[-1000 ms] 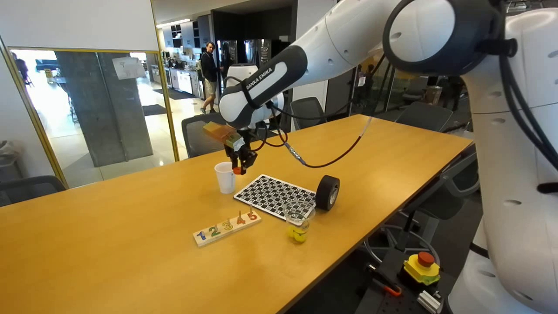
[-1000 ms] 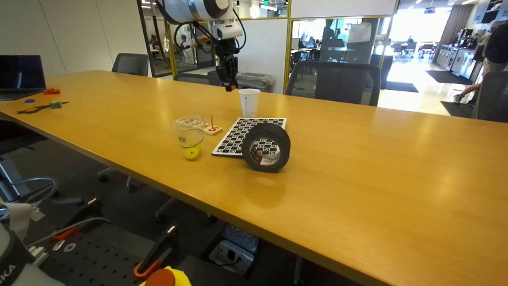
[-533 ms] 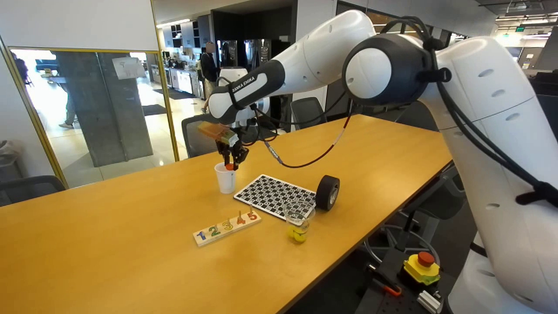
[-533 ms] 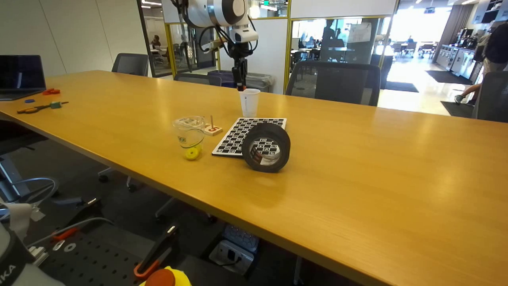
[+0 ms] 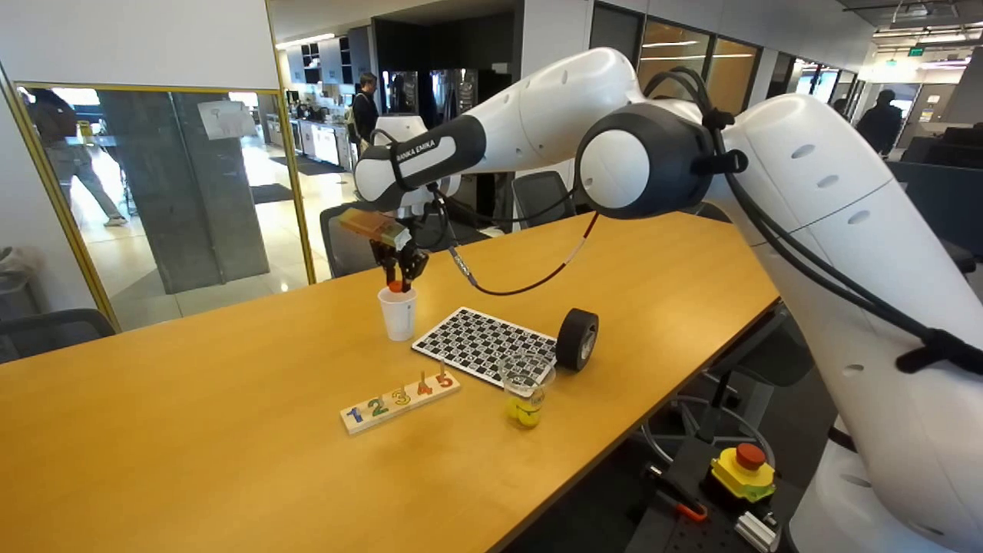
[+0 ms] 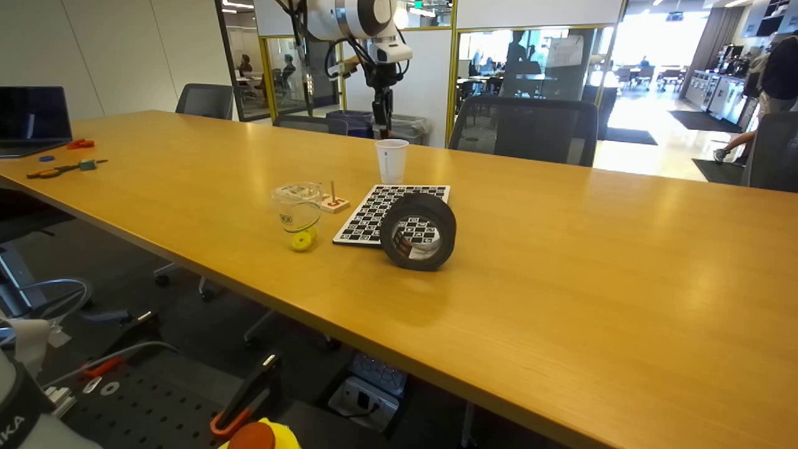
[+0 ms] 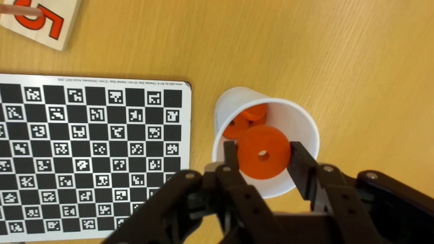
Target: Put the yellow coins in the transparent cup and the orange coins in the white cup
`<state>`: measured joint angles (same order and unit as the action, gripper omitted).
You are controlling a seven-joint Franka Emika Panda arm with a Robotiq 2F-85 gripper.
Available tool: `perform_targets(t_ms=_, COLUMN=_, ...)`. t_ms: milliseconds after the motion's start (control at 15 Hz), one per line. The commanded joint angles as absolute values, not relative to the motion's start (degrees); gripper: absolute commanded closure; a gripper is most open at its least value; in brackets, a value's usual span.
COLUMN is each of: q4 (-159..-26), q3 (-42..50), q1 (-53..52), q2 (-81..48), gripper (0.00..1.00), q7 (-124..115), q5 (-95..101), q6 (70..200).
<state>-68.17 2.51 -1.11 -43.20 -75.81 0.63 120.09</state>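
One orange coin has moved above the white cup in both exterior views, and in the wrist view the jaws pinch it over the mouth, where spreading wide could bump and tip the cup.

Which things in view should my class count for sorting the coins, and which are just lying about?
Job:
orange coin in the end effector
white cup with orange coins inside
transparent cup with yellow coins inside

Lying about:
ArUco checkerboard
black tape roll
numbered peg board
laptop
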Motion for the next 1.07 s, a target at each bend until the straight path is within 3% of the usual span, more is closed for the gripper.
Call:
perform_targets(t_ms=0, q4=-61.11, q3=3.16, q1=-1.15, q2=-46.94, gripper=0.33, q7=-73.96, q5=-1.24, q6=116.67)
perform_targets(t_ms=267, q4=-59.49, q3=3.25, q1=-1.00, q2=-48.18, gripper=0.03, q7=-74.10, q5=-1.56, q6=116.03)
perform_targets(t_ms=333, q4=-59.59, q3=3.37, q1=-1.17, q2=-48.01, gripper=0.00, q7=-74.27, q5=-1.39, q6=115.86)
perform_targets(t_ms=1000, q4=-82.23, q3=0.69, q1=-3.45, q2=-24.32, gripper=0.00, q7=-57.09, q5=-0.57, q6=108.96)
